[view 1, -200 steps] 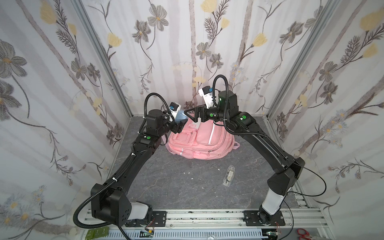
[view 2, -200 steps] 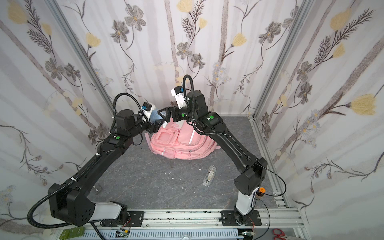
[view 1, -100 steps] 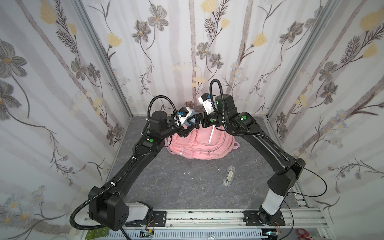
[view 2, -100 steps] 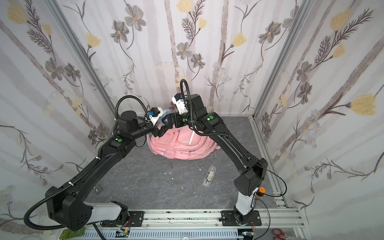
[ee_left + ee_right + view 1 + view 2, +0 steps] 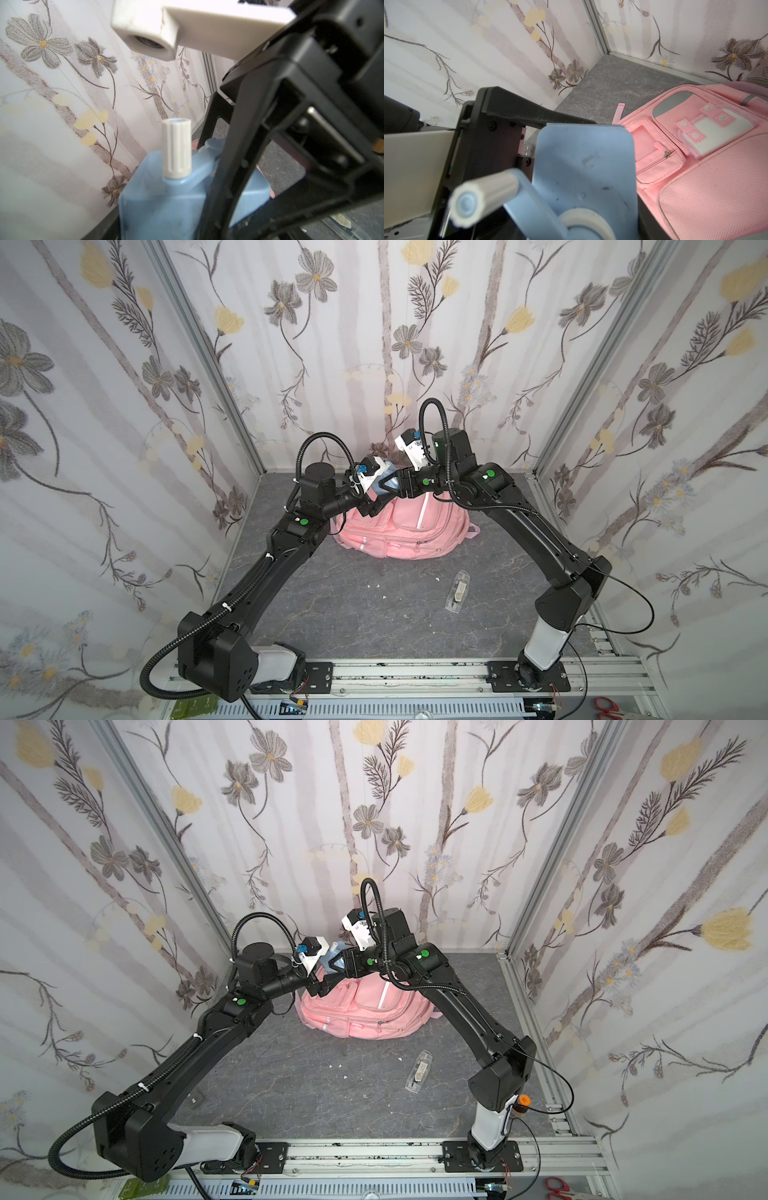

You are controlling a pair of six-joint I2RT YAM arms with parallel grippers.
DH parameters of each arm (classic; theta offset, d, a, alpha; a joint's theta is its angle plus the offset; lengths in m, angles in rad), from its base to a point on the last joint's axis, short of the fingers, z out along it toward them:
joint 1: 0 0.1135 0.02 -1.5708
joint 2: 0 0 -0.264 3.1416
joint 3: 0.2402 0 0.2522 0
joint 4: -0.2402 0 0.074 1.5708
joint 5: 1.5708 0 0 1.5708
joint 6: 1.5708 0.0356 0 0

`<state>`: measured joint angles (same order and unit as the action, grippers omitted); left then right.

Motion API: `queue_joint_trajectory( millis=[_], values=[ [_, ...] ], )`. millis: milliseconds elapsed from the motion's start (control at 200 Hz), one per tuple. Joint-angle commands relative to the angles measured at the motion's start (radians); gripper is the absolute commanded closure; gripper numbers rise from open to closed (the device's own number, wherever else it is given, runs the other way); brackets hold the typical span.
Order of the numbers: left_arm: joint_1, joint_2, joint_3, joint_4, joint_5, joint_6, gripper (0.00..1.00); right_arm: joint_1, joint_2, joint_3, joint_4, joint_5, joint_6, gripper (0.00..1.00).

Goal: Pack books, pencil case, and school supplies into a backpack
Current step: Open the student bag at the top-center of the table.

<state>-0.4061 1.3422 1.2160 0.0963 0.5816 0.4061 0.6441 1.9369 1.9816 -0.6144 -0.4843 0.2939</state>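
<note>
The left end effector (image 5: 379, 497) pinches the pale-blue crank pencil sharpener (image 5: 162, 207) in the air over the far end of the pink backpack (image 5: 409, 531), the right end effector (image 5: 392, 486) straddling it, clamped or not I cannot tell, while the small clear case (image 5: 457, 594) lies nearby on the grey worktop (image 5: 332, 605).
</note>
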Motion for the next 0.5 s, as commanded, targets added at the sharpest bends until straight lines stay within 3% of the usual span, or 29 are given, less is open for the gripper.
queue_joint_trajectory(
  millis=[0, 195, 355, 495],
  values=[
    [0.0, 0.009, 0.024, 0.116, 0.059, -0.024, 0.21, -0.027, -0.021, -0.02, 0.021, -0.109, 0.037, 0.56],
    [-0.003, 0.058, 0.079, 0.156, 0.028, -0.115, 0.06, -0.087, -0.1, -0.1, 0.041, -0.063, 0.056, 0.62],
    [-0.019, 0.16, 0.179, 0.143, -0.064, -0.266, 0.06, -0.205, -0.217, -0.258, 0.095, 0.009, 0.141, 0.7],
    [-0.08, 0.314, 0.364, -0.035, -0.174, -0.359, 0.1, -0.312, -0.332, -0.447, 0.145, 0.094, 0.208, 0.74]
  ],
)
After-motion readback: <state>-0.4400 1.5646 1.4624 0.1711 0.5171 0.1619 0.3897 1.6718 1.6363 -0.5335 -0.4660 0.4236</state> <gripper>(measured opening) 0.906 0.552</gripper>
